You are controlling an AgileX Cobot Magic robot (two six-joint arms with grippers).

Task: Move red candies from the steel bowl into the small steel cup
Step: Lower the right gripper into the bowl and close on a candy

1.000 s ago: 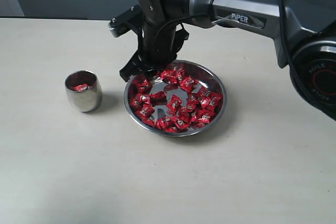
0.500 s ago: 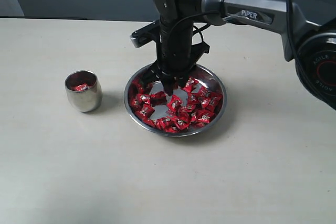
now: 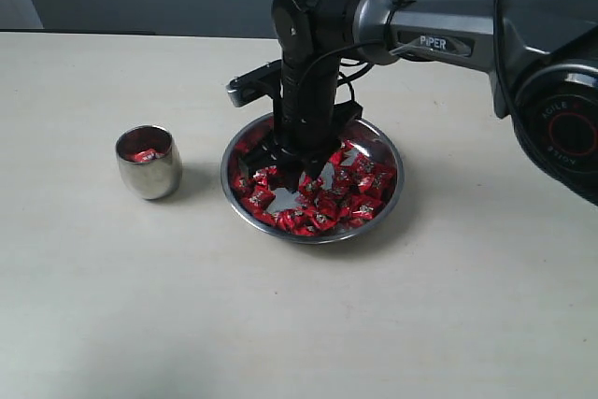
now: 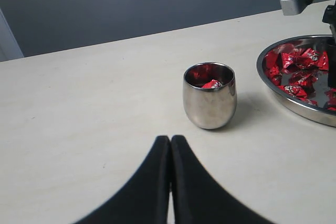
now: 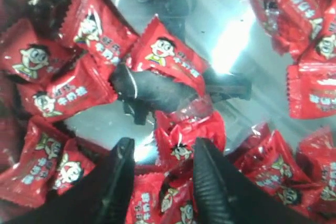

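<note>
Looking across the table (image 3: 280, 324), we find the steel bowl (image 3: 322, 238) near the middle. The red candies (image 3: 360, 201) are heaped round its floor, and a bare patch of steel shows at the centre. The small steel cup (image 3: 149, 173) stands upright at nine o'clock from the bowl, apart from it, with a lone red candy (image 3: 143, 154) lying inside.

The right arm (image 3: 448, 39) comes in from the three o'clock side and bends straight down, so that the right gripper (image 3: 301, 173) sits low in the bowl close to its centre. Its jaws are released: the two dark fingers (image 5: 118, 182) stand apart with one wrapped candy (image 5: 181, 142) between them, and a sliver of bright steel shows between that finger and the wrapper.

The left gripper (image 4: 170, 140) is clenched on nothing, its tips pressed together, pointing toward the cup and well short of it.
</note>
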